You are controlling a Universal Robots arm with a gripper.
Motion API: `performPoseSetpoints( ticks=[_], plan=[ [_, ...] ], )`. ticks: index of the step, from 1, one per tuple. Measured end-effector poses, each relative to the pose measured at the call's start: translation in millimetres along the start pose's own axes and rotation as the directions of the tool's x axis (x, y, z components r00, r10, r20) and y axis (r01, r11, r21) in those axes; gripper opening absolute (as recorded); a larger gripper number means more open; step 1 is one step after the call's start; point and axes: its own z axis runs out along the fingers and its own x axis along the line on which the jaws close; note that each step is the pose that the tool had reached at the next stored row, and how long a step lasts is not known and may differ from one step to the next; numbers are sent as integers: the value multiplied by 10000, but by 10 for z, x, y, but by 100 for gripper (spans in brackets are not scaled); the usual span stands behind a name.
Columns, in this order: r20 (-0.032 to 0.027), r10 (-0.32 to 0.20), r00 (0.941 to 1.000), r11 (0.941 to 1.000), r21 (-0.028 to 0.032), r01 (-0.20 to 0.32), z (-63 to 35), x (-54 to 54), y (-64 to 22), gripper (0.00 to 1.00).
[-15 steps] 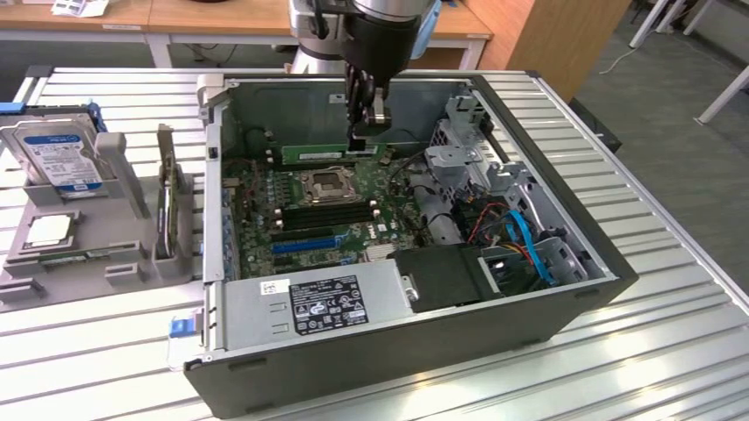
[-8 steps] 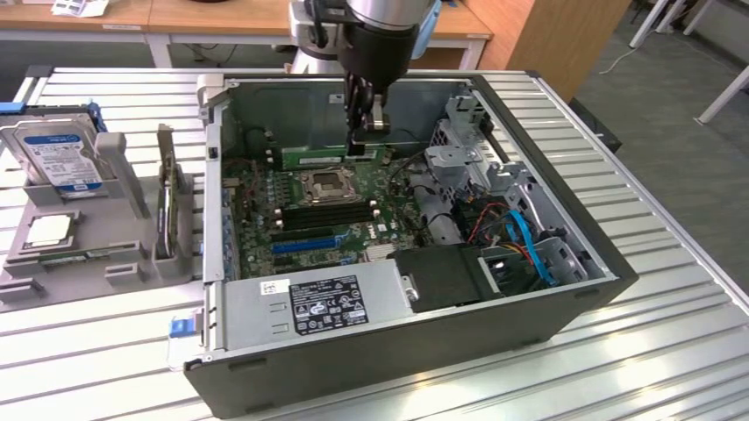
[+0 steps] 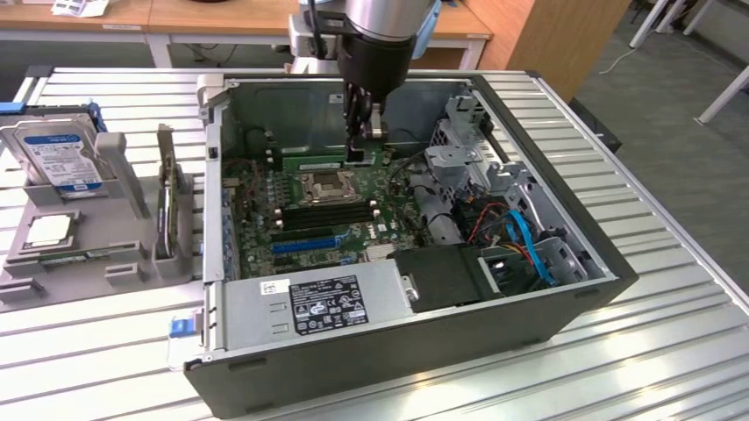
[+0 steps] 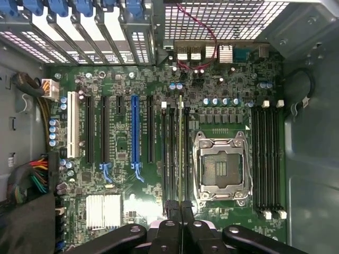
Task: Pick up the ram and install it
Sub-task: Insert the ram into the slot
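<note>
**Item 1, the ram** (image 3: 314, 162): a thin green board stick. It is held on edge in the air above the motherboard, and appears at 12 o'clock of the CPU socket (image 3: 323, 184) in the exterior view. In the wrist view it is seen edge-on (image 4: 180, 148) as a narrow line between empty black slots.

**Item 2, gripper** (image 3: 360, 151): black, reaching down into the case. Its fingers are together at the 3 o'clock end of the ram. They pinch the board. In the wrist view the tips (image 4: 179, 211) meet over the stick's near end.

**Item 3, motherboard** (image 3: 387, 189): green and densely populated. It carries a square steel-framed socket (image 4: 221, 166), a blue expansion slot (image 4: 134, 132) and a finned silver heatsink (image 4: 103, 210).

**Item 4, computer case** (image 3: 585, 263): dark grey sheet metal, lying on its side with the side open.
- Power supply (image 3: 316, 303): a grey box with a label, at 6 o'clock of the board.
- Blue cables (image 3: 532, 250): at 4 o'clock of the board.

**Item 5, table** (image 3: 655, 351): ribbed silver metal slats.

**Item 6, fixture tray** (image 3: 70, 254): grey moulded plastic, at 9 o'clock of the case. It holds an upright hard drive (image 3: 59, 158) and a flat square silver chip (image 3: 49, 230).

**Item 7, room**: wooden desks (image 3: 210, 13) at 12 o'clock and a grey floor (image 3: 667, 105) at 2 o'clock.
</note>
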Motion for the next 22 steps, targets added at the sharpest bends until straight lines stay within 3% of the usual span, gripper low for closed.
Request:
performPoseSetpoints(
  ticks=[22],
  plan=[
    [7,-1,10000,10000,15,1,230,7,-9,11]
  ],
)
